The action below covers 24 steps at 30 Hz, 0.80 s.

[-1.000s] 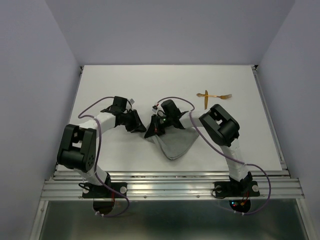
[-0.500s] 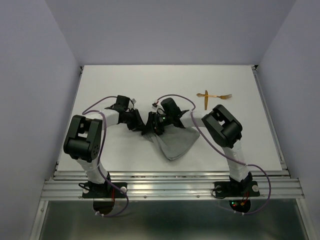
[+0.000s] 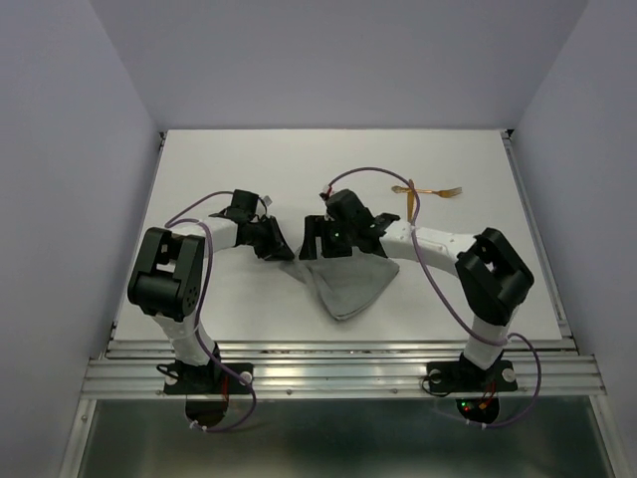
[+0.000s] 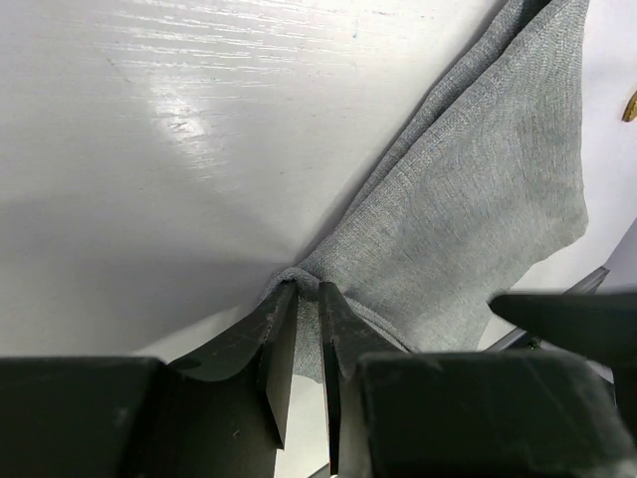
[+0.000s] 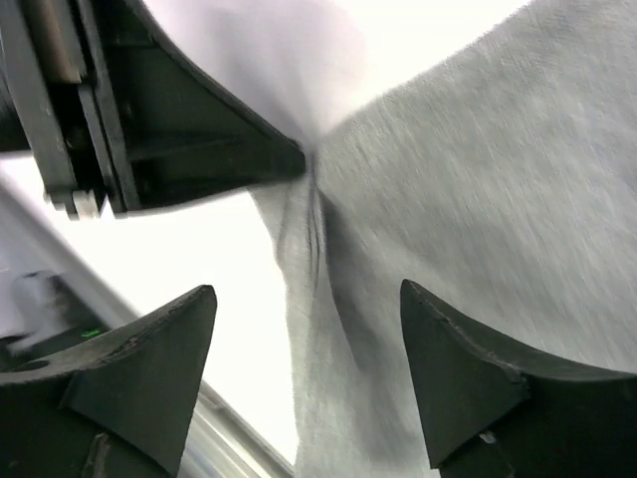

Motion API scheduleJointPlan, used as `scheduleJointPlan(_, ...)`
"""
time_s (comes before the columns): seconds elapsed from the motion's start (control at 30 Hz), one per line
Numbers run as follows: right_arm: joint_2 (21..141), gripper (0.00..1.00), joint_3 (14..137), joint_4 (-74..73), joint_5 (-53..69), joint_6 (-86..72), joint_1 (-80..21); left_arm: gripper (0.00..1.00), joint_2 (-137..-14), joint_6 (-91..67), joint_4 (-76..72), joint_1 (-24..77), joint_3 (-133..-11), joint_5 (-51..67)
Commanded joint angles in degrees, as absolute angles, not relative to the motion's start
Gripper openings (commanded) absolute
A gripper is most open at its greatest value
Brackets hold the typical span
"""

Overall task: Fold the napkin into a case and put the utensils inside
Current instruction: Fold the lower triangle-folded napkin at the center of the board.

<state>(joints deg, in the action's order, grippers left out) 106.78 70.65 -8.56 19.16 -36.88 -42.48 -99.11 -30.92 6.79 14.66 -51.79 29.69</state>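
Napkin (image 3: 345, 286): grey cloth folded to a rough triangle, point toward the near edge of the white table (image 3: 229, 299). Left gripper (image 4: 307, 297): jaws clamped on the napkin's left corner, cloth bunched between its fingers (image 4: 282, 344). Right gripper (image 5: 307, 289): jaws spread wide, empty, over the napkin just beside the left gripper. 2 golden utensils (image 3: 430, 190): far right, a short way from the napkin, partly behind a purple cable (image 3: 411, 207).

The top camera sits above and behind me, looking down on the whole bench (image 3: 249, 299). My left wrist camera rides low, sighting along my left gripper (image 4: 307, 299) at the napkin (image 4: 468, 219) from very near. My right wrist camera peers between my right gripper (image 5: 309, 289) fingers, equally close. All three views share that napkin corner.
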Motion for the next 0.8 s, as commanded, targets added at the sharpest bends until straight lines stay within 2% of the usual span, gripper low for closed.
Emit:
scheduleJointPlan(0.0, 98.02, 0.82, 69.35, -19.41, -8.13, -26.39, -52.1, 0.27, -100.55, -29.88, 7.38, 15.03, -52.29, 28.74)
scheduleJointPlan(0.07, 96.6, 0.86, 69.08, -22.31, -16.82, -24.01, -58.06, 0.27, -100.9, -29.97, 7.3, 14.94, -52.21, 29.09)
scheduleJointPlan(0.27, 95.89, 0.86, 70.22, -28.72, -32.75, -20.13, -68.54, 0.27, -101.16, -30.06, 7.03, 14.94, -52.21, 29.09)
scheduleJointPlan(0.47, 101.59, 0.85, 72.51, -34.18, -41.38, -19.6, -75.23, 0.27, -101.86, -30.06, 7.12, 15.03, -52.38, 28.83)
scheduleJointPlan(0.63, 104.24, 0.84, 72.51, -35.25, -43.59, -20.04, -77.08, 0.27, -102.22, -30.06, 7.21, 15.03, -52.65, 28.83)
scheduleJointPlan(0.77, 105.29, 0.76, 72.25, -35.77, -44.99, -21.27, -77.08, 0.27, -102.3, -29.88, 7.3, 15.03, -52.73, 28.83)
